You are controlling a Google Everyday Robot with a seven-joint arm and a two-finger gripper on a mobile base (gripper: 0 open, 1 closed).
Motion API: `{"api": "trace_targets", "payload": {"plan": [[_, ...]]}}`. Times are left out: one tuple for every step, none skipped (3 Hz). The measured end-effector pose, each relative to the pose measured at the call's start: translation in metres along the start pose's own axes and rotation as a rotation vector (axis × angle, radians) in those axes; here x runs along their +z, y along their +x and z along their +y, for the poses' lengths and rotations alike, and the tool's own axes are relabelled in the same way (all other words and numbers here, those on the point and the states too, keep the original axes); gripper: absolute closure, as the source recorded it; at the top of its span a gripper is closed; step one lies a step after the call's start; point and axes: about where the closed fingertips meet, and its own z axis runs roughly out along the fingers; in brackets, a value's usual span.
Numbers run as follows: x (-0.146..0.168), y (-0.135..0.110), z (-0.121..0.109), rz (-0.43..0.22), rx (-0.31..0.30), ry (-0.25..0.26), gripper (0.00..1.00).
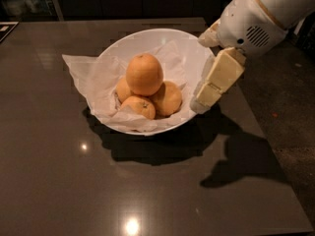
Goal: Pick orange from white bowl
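The orange (144,73), the largest fruit, sits on top of three smaller oranges in the white bowl (189,48), which is lined with crinkled white paper and stands on the dark table. My gripper (204,71) comes in from the upper right and hangs at the bowl's right rim, to the right of the orange. It is open and empty. Its lower finger (216,80) points down and left, with the tip above the rim.
The paper liner (81,68) sticks out over the bowl's left side. The dark glossy table (74,181) ends at a right edge near my arm, with speckled floor (290,112) beyond it. Dark furniture stands behind the table.
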Motion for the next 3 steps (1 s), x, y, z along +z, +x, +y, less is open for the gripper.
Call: {"api": "trace_targets", "payload": {"plan": [[0.012,-0.012,-0.001,-0.029,-0.008,0.006,0.00],[0.022,-0.017,-0.005,-0.044,0.001,0.005,0.00],[0.033,-0.025,-0.015,-0.043,-0.002,-0.004,0.00]]}}
